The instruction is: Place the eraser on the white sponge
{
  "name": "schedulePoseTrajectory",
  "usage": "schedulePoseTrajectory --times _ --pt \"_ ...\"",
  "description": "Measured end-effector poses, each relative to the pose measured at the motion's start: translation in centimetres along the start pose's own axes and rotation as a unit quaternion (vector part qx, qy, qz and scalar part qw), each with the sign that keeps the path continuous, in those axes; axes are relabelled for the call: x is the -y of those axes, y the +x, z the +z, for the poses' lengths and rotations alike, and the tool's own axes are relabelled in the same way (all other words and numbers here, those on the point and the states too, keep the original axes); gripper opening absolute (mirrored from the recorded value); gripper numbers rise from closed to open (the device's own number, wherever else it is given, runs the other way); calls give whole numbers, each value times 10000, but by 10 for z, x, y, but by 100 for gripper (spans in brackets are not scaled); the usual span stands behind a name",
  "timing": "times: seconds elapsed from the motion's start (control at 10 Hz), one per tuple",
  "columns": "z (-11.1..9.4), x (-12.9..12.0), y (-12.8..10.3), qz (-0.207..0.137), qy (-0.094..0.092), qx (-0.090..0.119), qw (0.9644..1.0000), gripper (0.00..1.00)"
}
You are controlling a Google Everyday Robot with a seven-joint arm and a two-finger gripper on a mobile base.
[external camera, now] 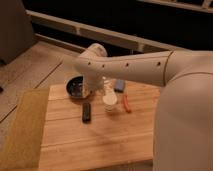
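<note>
The eraser (86, 112), a small black bar, lies flat on the wooden board, left of centre. The white sponge (120, 85), a pale bluish block, lies near the board's far edge, partly behind my arm. My gripper (93, 88) hangs down from the wrist just beyond the eraser, between the black bowl and the white cup. It is open and holds nothing; the eraser lies apart from it, a little nearer the camera.
A round black bowl (76, 88) sits at the board's far left corner. An upright white cup-like object (110, 101) stands right of the eraser, and a thin orange-red stick (126, 103) lies beside it. My arm (150, 70) spans the right side. The board (100, 145) rests on a tan mat.
</note>
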Motion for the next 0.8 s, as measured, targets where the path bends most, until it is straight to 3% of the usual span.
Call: schedulePoseTrajectory --times 0.3,0.5,0.8 --pt "19 -29 11 -745 -287 -39 9968 65" --pt "30 -40 14 -1082 -314 -157 9935 65" --pt "60 -51 17 -1424 -253 -614 9876 65"
